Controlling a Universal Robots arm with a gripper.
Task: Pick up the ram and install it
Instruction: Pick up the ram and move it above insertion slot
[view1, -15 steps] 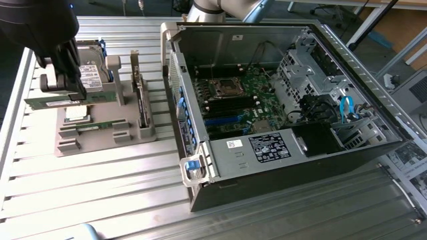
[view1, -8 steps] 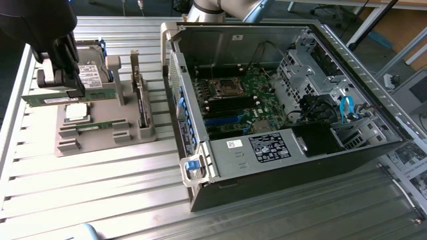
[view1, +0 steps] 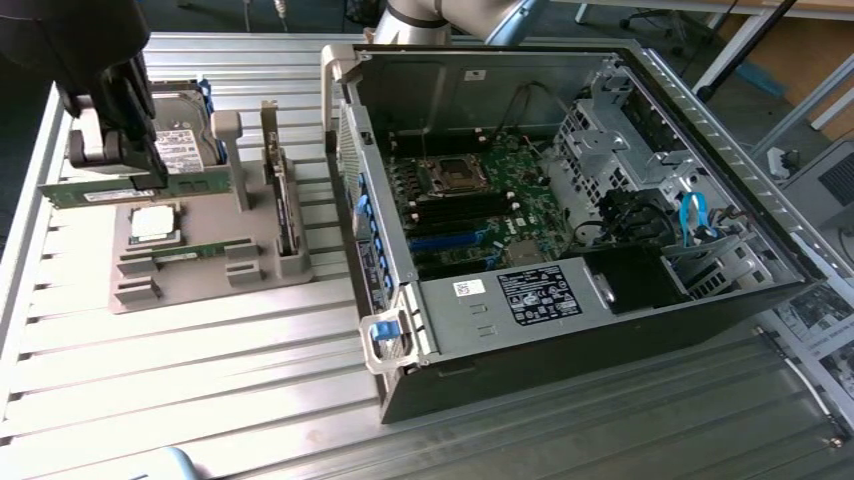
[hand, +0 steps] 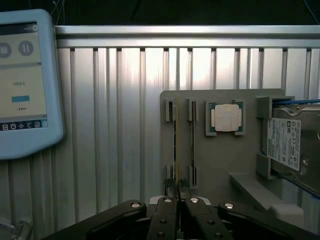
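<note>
Grey tray (hand: 220, 165) holds processor (hand: 226, 118) and hard drive (hand: 287, 142) (label up) | pincer (hand: 177, 194) clamped on ram (hand: 176, 145), seen edge-on

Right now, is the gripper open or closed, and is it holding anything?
Gripper: closed on the long, narrow green ram stick.

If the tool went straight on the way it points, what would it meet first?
Probably the gray parts holder, directly beyond the ram that the tool grips. The gap between them is hard to judge.
</note>
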